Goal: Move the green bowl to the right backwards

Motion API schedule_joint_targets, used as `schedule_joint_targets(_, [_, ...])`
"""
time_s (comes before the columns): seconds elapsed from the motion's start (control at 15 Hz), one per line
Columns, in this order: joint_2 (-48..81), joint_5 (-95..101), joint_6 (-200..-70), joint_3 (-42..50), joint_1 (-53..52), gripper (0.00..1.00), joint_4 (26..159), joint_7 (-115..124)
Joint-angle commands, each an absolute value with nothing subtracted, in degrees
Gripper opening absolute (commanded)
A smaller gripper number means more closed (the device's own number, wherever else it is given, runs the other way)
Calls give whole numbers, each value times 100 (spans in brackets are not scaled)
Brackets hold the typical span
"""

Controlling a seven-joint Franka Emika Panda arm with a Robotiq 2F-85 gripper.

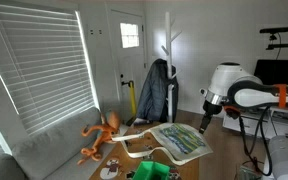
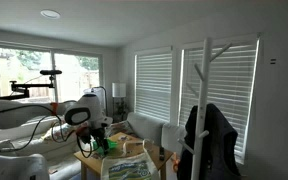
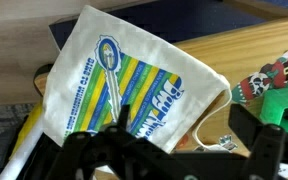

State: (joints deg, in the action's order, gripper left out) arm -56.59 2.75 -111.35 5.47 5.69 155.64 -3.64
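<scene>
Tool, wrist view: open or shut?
Open. The tool shows two dark fingers wide apart, nothing gripped between; the printed cloth lies beneath.

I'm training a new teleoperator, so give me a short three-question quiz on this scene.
1. True or false: the gripper is holding the green bowl.
2. What hangs on the white coat rack? A) a dark jacket B) a red towel C) a straw hat
3. Fill in: in the wrist view, the gripper hovers over a striped printed ____.
Key: 1 false, the gripper and the bowl are apart; 2 A; 3 cloth.
</scene>
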Motion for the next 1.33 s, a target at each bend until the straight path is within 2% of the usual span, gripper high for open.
schedule_joint_targets(0.0, [-5656,285,-11118,557,552,100,15549,-351])
schedule_joint_targets(0.4, [-5656,285,-11118,557,552,100,15548,-351])
schedule_joint_targets(0.67, [-5075,133,-12006,312,226,100,15380,-336])
schedule_joint_targets(1.13, [-3088,-637,-11991,430,-786,100,14299,-955])
schedule_joint_targets(1.2, [-2977,-661,-11892,384,-798,100,14182,-980])
schedule_joint_targets(1.27, [-3470,-494,-12133,266,-615,100,14646,-810])
